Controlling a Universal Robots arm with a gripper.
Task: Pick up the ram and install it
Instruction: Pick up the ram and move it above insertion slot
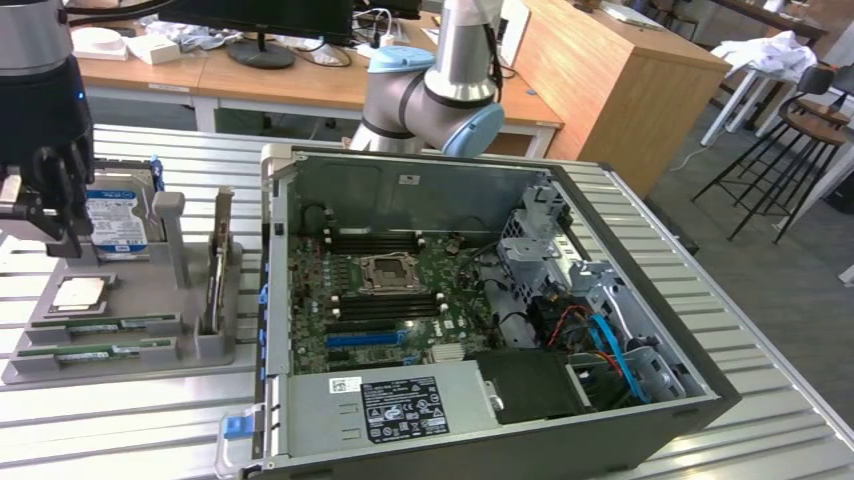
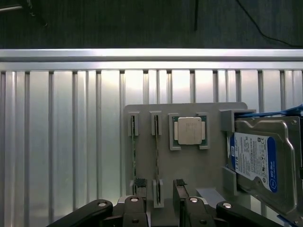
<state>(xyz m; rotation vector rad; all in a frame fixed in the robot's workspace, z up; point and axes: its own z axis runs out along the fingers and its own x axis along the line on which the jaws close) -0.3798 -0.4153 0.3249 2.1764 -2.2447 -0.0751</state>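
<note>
Two ram sticks [image 2: 156,151] on edge in grey tray [image 2: 147,109], jaws partly open above, empty

The black two-fingered pincer [image 2: 159,191] points straight down, fingers partly spread, gripping nothing; on the exterior view's right of it, the silver blue-capped arm [image 1: 434,90] bends.
</note>
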